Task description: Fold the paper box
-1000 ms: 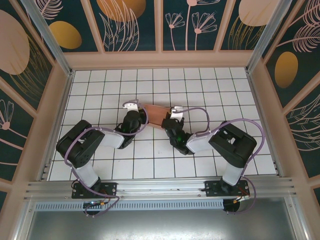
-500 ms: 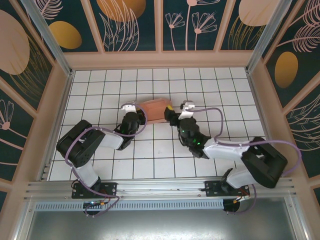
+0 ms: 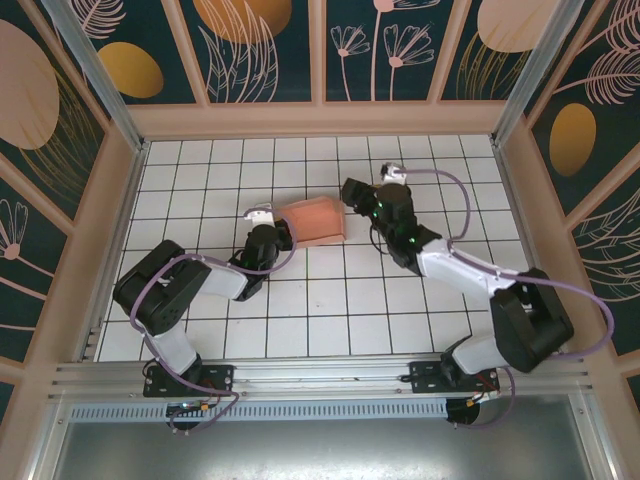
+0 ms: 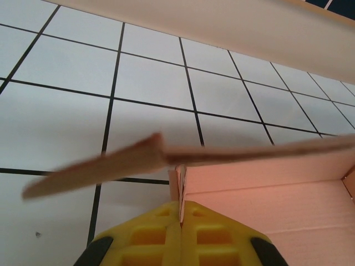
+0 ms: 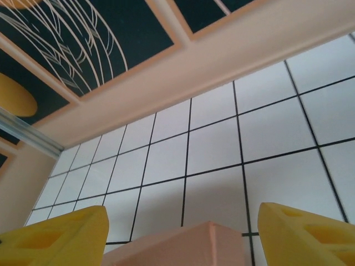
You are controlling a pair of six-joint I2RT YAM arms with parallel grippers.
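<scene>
Folding seems about halfway: the paper box [image 3: 315,220], just 12 o'clock of table [image 3: 200,170] centre, has walls up but flaps unclosed, left gripper [image 4: 180,213] clamped on its 9 o'clock wall, right gripper [image 3: 352,192] open and empty at its 2 o'clock

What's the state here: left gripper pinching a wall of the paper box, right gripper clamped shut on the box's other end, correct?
Not quite. The left gripper does pinch a wall of the paper box, but the right gripper is not clamped shut on the box: it is open, its yellow fingers spread wide apart. The right wrist view shows it.
</scene>
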